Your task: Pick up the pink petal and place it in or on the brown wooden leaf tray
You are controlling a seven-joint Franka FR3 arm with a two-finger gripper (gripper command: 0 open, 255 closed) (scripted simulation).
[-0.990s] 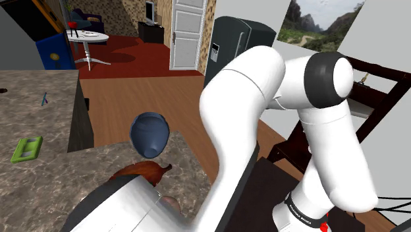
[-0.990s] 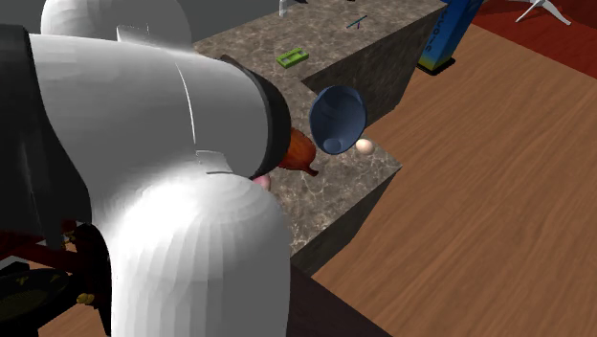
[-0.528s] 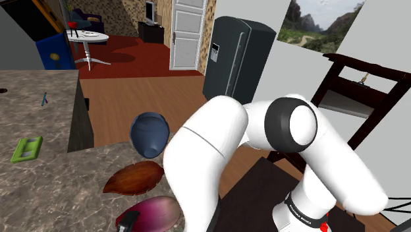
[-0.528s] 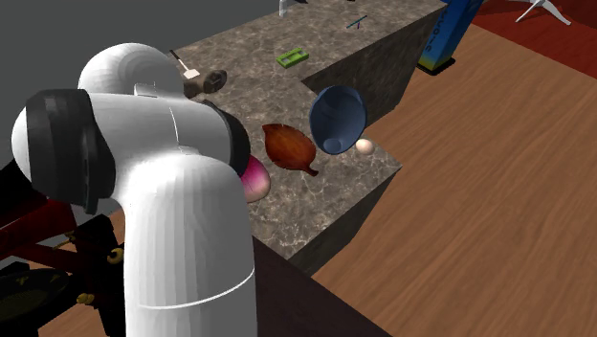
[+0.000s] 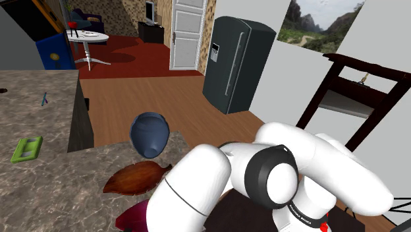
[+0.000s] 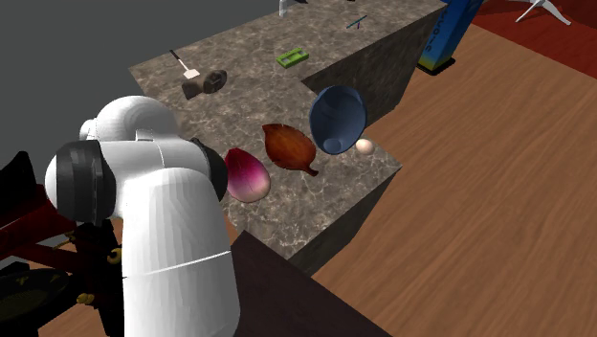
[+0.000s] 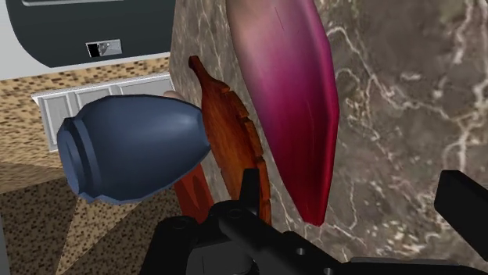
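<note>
Now I am holding the gripper [image 7: 356, 183], fingers apart, above the pink petal [image 7: 289, 94] to straddle it. It is lying on the counter [image 6: 239, 105] just beside the leaf tray [image 7: 235, 133], making the carry short.

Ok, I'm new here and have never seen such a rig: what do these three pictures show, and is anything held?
It is a white robot arm with a black two-finger gripper. One picture looks from beside its stand, one from another spot close behind the arm, one from a camera on the hand. On the stone-patterned counter lie a pink petal and a brown leaf tray, and a blue vase stands upright. The fingers stand apart near the petal; nothing is held.
</note>
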